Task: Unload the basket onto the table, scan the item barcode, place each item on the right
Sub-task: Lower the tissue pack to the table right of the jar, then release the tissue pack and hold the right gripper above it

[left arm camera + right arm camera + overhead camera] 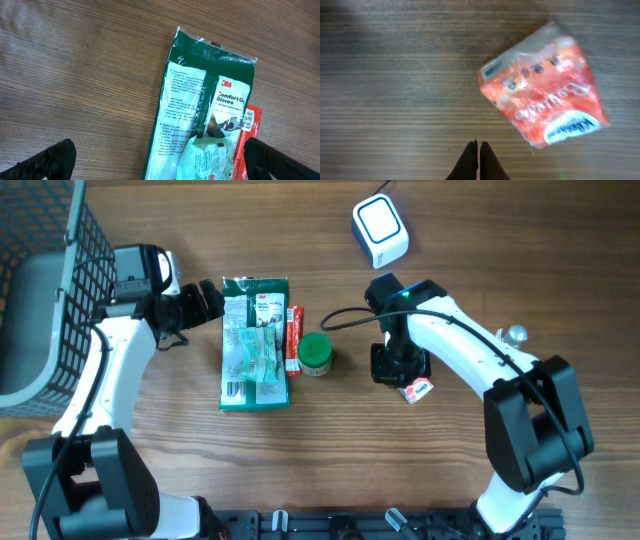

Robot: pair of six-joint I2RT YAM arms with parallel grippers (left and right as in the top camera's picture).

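Plainly, the right gripper [478, 144] was pinched fully shut with nothing between its fingers, its tips poised near the orange packet [543, 90]. That packet lay flat on the bench [395, 75], printed side up and free of any hold. From above it poked out from under the right arm, toward the middle of the bench and well apart from the white scanner [380, 228] at the far edge. The left gripper [159, 150] stood spread as wide as it goes, holding nothing, just beside the far corner of a green gloves pack [200, 115]. A red strip packet [293, 337] lay against that pack, a green-lidded jar [316, 352] sat just beside it, and a wire basket [70, 270] stood at the left.
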